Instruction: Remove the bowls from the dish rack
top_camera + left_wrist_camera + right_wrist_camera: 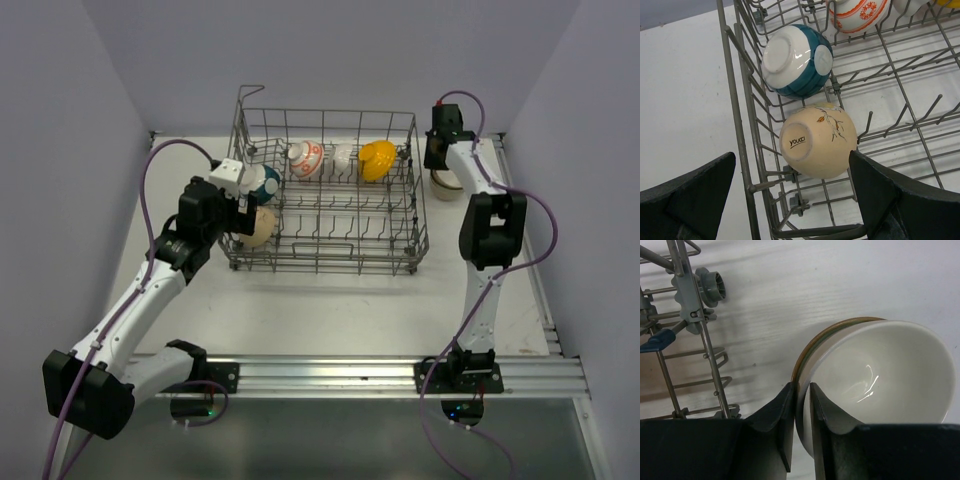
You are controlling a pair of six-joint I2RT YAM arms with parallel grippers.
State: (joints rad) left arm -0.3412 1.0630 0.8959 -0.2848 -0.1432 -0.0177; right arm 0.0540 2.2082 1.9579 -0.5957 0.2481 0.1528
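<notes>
Right pincer [801, 392] clamping white bowl [880, 370] rim, base hidden

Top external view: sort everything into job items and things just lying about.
Job: dish rack; in it the teal bowl, cream bowl, orange-patterned bowl, white bowl, yellow bowl; stacked bowls outside it.
Lying about: purple cables, metal rail.

White flat tabletop [330, 310] carries a grey wire dish rack [320, 262] at 12 o'clock and stacked cream ceramic bowls [445, 184] at 2 o'clock.
</notes>
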